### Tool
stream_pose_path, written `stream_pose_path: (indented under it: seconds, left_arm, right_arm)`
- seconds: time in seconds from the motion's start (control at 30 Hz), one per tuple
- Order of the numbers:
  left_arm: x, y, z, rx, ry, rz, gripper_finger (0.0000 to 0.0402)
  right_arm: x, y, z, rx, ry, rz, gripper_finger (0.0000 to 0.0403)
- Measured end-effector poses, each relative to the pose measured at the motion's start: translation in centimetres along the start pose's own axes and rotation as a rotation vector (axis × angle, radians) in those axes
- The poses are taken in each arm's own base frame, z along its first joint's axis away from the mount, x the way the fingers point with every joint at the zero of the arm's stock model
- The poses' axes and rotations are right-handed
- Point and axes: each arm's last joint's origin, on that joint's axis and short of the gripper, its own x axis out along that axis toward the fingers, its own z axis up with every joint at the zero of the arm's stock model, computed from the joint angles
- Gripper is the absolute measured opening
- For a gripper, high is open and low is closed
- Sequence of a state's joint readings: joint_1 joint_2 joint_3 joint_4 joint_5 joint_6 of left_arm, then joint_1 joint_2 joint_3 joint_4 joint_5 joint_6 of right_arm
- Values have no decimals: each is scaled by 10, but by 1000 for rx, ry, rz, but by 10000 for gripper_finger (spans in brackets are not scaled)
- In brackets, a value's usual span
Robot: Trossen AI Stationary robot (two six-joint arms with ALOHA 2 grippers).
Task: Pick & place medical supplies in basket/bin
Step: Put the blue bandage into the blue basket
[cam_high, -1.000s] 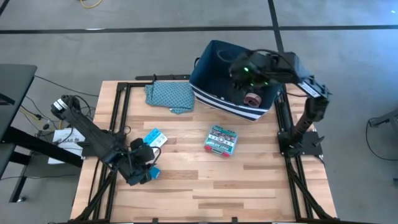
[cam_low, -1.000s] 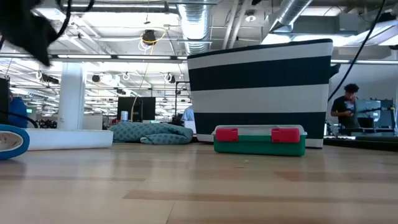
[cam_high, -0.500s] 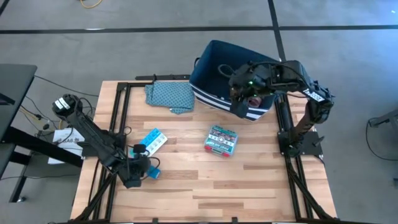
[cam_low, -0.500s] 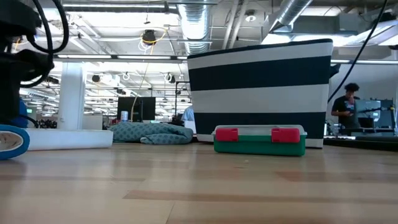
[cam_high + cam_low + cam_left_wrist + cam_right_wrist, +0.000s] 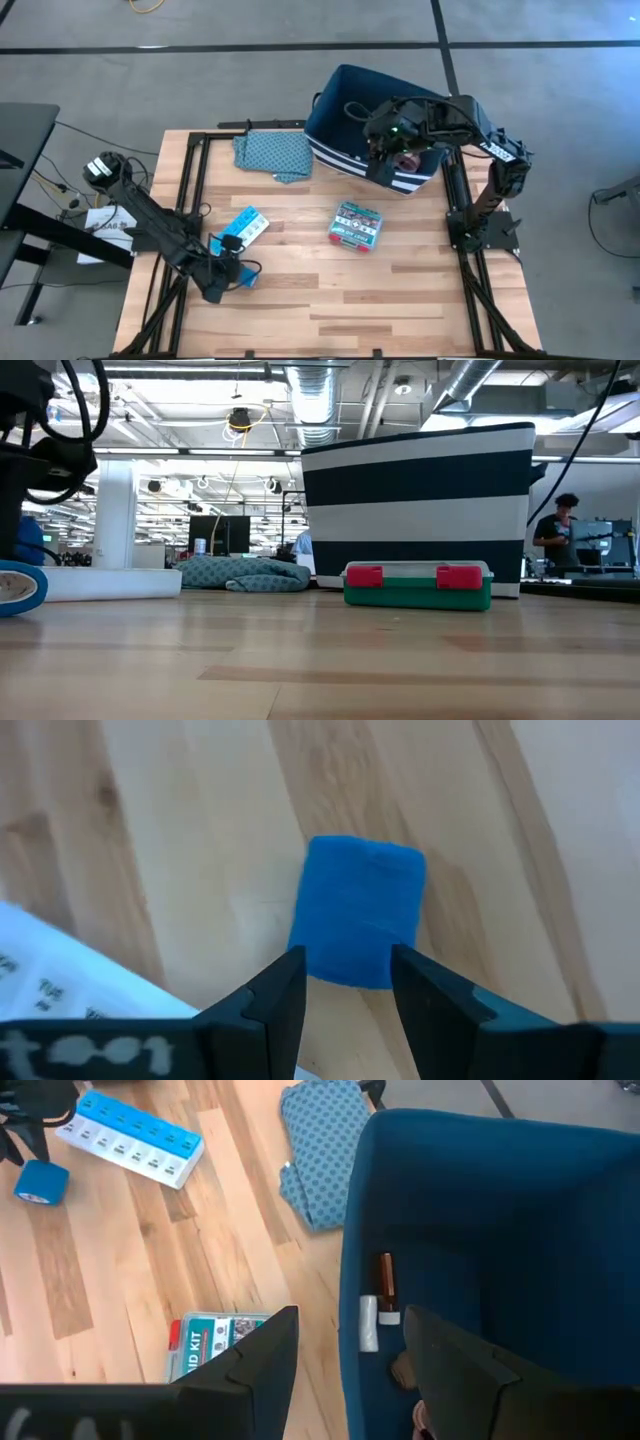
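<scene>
The left claw (image 5: 345, 982) hangs with fingers apart just above the blue roll (image 5: 357, 910), which lies on the table (image 5: 400, 290) beside the pill organizer (image 5: 248, 224). It looks light and soft: grip across its flat sides. The right claw (image 5: 350, 1350), also apart, hovers empty over the bin (image 5: 340, 95).
</scene>
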State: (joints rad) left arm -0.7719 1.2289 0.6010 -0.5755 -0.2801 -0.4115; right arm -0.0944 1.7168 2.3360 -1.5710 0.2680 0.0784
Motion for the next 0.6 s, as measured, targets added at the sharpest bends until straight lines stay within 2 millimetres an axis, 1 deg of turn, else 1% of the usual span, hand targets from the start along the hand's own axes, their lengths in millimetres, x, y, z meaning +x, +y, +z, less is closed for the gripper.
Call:
stream_pose_path:
  seconds: [0.07,0.13,0.2,0.3,0.4,0.6]
  left_arm:
    - [1,2,2,-2,2,-11,139]
    - [2,5,5,-42,-14,-10,146]
    - [3,8,7,-70,-25,-4,157]
    - [4,13,10,-48,-33,5,178]
    - [5,16,12,-60,-38,3,199]
    - [5,15,12,-55,1,-112,227]
  right_arm:
    - [0,0,0,-6,-1,1,177]
    - [0,0,0,-10,0,1,175]
    - [0,0,0,-13,0,1,173]
    - [0,0,0,-35,-1,1,171]
    - [0,0,0,-36,-1,-1,171]
    - [0,0,0,-110,-1,-3,170]
